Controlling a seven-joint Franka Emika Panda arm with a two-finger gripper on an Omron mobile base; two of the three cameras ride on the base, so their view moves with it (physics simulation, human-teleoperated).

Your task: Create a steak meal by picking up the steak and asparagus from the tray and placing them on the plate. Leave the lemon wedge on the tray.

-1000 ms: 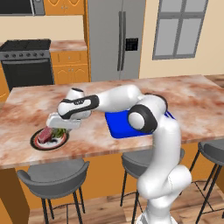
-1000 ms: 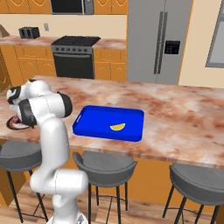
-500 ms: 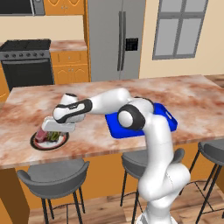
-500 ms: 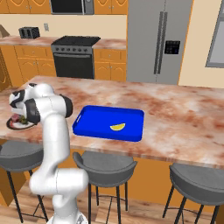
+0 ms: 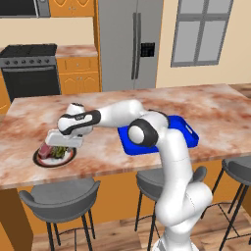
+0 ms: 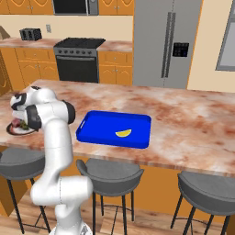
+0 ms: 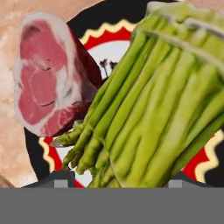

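Standing along the bottom of the left base view, grey stools (image 5: 56,196) front a pink-marbled table (image 5: 211,105). At its left edge the gripper (image 5: 62,143) hangs over the plate (image 5: 40,159) — fingers wide, either side of the asparagus (image 7: 153,105), though whether they grip it I cannot tell. The steak (image 7: 46,72) lies on the plate beside the stalks. Right of centre sits the blue tray (image 6: 92,128) with the lemon wedge (image 6: 123,133). Beyond — a dark stove (image 5: 29,68), steel fridge (image 5: 130,41), window (image 5: 198,32).
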